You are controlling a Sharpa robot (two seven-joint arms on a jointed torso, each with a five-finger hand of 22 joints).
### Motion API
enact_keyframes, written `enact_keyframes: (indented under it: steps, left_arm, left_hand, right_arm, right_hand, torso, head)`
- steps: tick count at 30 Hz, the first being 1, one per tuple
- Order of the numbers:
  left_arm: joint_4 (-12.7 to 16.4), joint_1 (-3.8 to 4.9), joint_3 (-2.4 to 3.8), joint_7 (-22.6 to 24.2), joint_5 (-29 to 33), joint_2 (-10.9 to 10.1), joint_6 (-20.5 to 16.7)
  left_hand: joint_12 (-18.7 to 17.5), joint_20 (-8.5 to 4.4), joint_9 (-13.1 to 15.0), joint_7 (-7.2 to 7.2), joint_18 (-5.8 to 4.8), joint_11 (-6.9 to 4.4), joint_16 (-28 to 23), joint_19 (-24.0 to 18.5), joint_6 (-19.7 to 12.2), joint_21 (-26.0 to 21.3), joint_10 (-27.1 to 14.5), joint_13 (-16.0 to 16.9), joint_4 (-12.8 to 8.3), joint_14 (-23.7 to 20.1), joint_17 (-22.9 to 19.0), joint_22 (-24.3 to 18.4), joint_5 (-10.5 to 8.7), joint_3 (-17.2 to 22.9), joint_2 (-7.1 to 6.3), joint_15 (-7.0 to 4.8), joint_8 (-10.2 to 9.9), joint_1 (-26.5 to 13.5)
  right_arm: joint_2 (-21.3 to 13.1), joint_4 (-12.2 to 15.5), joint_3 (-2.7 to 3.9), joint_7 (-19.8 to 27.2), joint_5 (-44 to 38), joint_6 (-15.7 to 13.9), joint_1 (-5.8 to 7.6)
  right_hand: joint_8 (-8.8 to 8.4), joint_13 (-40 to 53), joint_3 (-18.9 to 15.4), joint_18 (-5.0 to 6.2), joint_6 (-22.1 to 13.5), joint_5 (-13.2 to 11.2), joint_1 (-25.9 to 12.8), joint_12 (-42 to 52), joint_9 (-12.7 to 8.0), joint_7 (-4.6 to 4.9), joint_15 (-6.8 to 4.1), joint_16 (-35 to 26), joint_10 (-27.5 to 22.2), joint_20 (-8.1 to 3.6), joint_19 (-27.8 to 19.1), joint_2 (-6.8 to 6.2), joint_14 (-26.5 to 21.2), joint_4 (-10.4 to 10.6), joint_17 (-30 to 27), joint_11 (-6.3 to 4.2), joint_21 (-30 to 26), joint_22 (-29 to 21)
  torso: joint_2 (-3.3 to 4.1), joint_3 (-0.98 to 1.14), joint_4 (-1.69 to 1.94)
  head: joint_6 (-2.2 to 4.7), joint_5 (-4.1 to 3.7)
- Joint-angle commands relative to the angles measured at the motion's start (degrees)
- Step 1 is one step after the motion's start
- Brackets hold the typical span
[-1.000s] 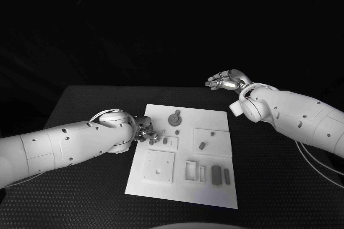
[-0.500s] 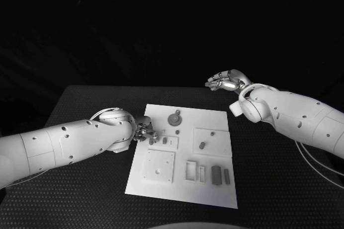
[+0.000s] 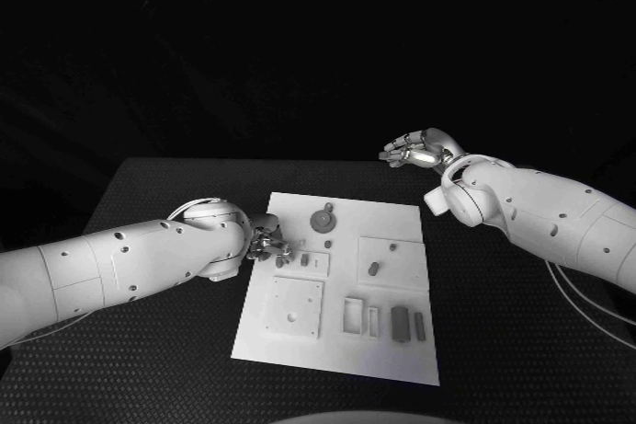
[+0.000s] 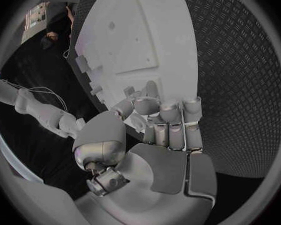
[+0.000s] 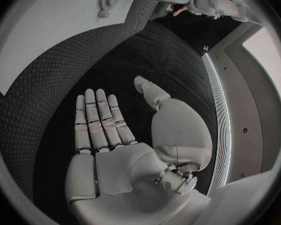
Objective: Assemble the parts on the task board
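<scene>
The white task board point(image 3: 332, 355) lies in the middle of the black table. My left hand point(image 3: 269, 242) sits at the board's left edge with its fingers point(image 4: 172, 112) curled down over the board point(image 4: 159, 35), right beside two small grey parts point(image 3: 281, 257). Whether anything is pinched between thumb and fingers is hidden. A grey gear point(image 3: 323, 221) lies near the board's far end. More grey parts point(image 3: 399, 320) lie near the front right. My right hand point(image 3: 417, 150) hangs raised beyond the far right corner, part open, fingers point(image 5: 97, 117) loosely curled and close together, holding nothing.
A raised square plate point(image 3: 294, 306) and a small rectangular frame point(image 3: 354, 315) sit on the board's near half, and a slotted panel point(image 3: 392, 263) on its right. Black textured table point(image 3: 504, 332) surrounds the board on all sides.
</scene>
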Motion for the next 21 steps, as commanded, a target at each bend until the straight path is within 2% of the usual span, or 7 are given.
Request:
enact_keyframes:
  steps: [1,3,5,8,9,21]
  left_arm:
    - [-0.3,-0.16,-0.05,-0.5,0.8,0.2,0.9]
    - [-0.4,-0.16,-0.04,-0.5,0.8,0.3,0.8]
    - [-0.5,-0.16,-0.03,-0.6,0.8,0.3,0.6]
    - [-0.6,-0.16,-0.01,-0.6,0.8,0.3,0.5]
    - [-0.6,-0.16,-0.01,-0.6,0.8,0.4,0.5]
    - [-0.7,-0.16,0.02,-0.6,0.8,0.5,0.4]
  left_hand:
    - [0.4,-8.15,-0.2,-1.21,0.77,-1.23,-0.1,-0.4,2.6,0.3,-2.2,-0.1,0.0,-0.3,-0.1,-0.1,-1.53,-0.5,1.85,-0.30,-0.1,1.4]
    - [0.4,-8.14,-0.2,-1.16,0.77,-1.18,-0.1,-0.5,2.6,0.3,-2.2,-0.2,0.4,-0.4,-0.1,-0.2,-1.84,-0.8,1.52,-0.33,-0.2,1.1]
    - [0.4,-8.14,-0.3,-1.16,0.77,-1.13,-0.2,-0.6,2.5,0.3,-2.3,-0.2,1.3,-0.4,-0.1,-0.4,-2.38,-1.3,0.50,-0.38,-0.2,0.3]
    - [0.4,-8.24,-0.4,-1.18,0.90,-1.20,-0.2,-0.6,2.5,0.3,-2.3,-0.4,2.4,-0.4,-0.1,-0.6,-5.29,-1.6,-0.71,-0.51,-0.2,-0.3]
    - [0.4,-8.26,-0.4,-1.19,0.93,-1.20,-0.2,-0.6,2.5,0.3,-2.3,-0.4,2.7,-0.4,-0.1,-0.6,-5.61,-1.7,-1.12,-0.53,-0.2,-0.5]
    - [0.4,-8.36,-0.4,-1.25,1.10,-1.27,-0.2,-0.6,2.6,0.5,-2.3,-0.5,4.3,-0.3,-0.2,-1.0,-6.25,-2.0,-3.78,-0.72,-0.2,-1.4]
  right_arm:
    - [0.0,0.0,0.01,0.5,0.0,0.8,-0.04]
    - [0.0,0.0,0.01,0.5,0.0,0.8,-0.04]
    - [0.0,0.0,0.01,0.5,0.0,0.8,-0.04]
    - [0.0,0.0,0.01,0.5,0.0,0.8,-0.05]
    - [0.0,0.0,0.01,0.5,0.0,0.8,-0.05]
    - [0.1,0.0,0.01,0.5,0.0,0.9,-0.06]
  right_hand:
    - [0.23,-0.1,-0.3,-0.30,-0.4,0.2,0.0,-0.3,-0.1,1.27,-0.04,0.3,0.0,-0.09,-0.4,0.35,-0.3,-0.1,-0.1,-0.07,-0.3,0.1]
    - [0.23,-0.1,-0.3,-0.30,-0.4,0.2,0.0,-0.3,-0.1,1.27,-0.04,0.3,0.0,-0.09,-0.4,0.35,-0.3,-0.1,-0.1,-0.07,-0.3,0.1]
    - [0.23,-0.1,-0.3,-0.30,-0.4,0.2,0.0,-0.3,-0.1,1.28,-0.03,0.3,0.0,-0.09,-0.4,0.34,-0.4,-0.1,-0.1,-0.07,-0.3,0.1]
    - [0.23,-0.1,-0.3,-0.30,-0.4,0.2,0.0,-0.3,-0.1,1.28,-0.03,0.3,0.0,-0.09,-0.4,0.35,-0.4,-0.1,-0.1,-0.07,-0.3,0.1]
    - [0.23,-0.1,-0.3,-0.30,-0.4,0.2,0.0,-0.3,-0.1,1.28,-0.02,0.3,0.0,-0.09,-0.4,0.35,-0.4,-0.1,-0.1,-0.06,-0.4,0.1]
    - [0.24,-0.1,-0.3,-0.32,-0.5,0.2,0.0,-0.3,-0.1,1.31,0.04,0.3,0.0,-0.08,-0.5,0.34,-0.4,-0.1,-0.2,-0.04,-0.4,0.1]
  torso:
    - [0.00,0.00,-0.04]
    - [0.02,-0.01,-0.01]
    - [0.03,0.01,0.04]
    - [0.01,0.01,0.05]
    - [0.00,0.01,0.05]
    - [0.01,-0.03,0.02]
  head:
    - [0.11,-0.05]
    - [0.08,-0.10]
    - [0.05,-0.12]
    - [0.09,-0.15]
    - [0.11,-0.14]
    - [0.02,-0.18]
